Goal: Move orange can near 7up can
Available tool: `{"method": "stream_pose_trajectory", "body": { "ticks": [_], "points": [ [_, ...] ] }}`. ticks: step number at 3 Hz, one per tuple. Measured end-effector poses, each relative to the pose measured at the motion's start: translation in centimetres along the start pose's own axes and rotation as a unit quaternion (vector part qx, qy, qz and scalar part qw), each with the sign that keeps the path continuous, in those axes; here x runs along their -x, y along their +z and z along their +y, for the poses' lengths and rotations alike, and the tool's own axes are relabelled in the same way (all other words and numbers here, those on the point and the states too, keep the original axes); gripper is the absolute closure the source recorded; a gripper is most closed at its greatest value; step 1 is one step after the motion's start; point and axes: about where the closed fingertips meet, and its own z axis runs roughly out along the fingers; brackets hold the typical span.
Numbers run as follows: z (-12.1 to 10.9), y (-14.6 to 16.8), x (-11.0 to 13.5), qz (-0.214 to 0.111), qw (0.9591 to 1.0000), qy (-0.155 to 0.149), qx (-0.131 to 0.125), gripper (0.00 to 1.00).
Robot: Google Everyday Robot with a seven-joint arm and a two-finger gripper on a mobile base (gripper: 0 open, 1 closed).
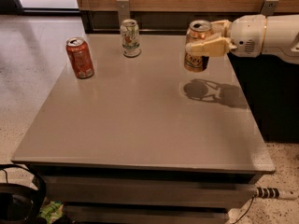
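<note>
The orange can [196,61], golden-bronze with dark script and a silver top, hangs in the air above the right part of the table, upright. My gripper [207,43] comes in from the right and is shut on it, one finger across its front. Its shadow lies on the table below. The 7up can [130,38], white-silver with green markings, stands upright at the back of the table, well to the left of the held can.
A deeper red-orange can [80,58] stands at the table's left rear. The grey table [140,125] has a wooden wall with metal brackets behind it. Black cables and a headset lie on the floor at lower left.
</note>
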Motion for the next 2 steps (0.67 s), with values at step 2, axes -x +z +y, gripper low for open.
{"method": "stream_pose_trajectory", "body": {
  "ticks": [2],
  "points": [
    [-1.4, 0.7, -0.4, 0.015, 0.9998, 0.007, -0.005, 1.0]
  ]
}}
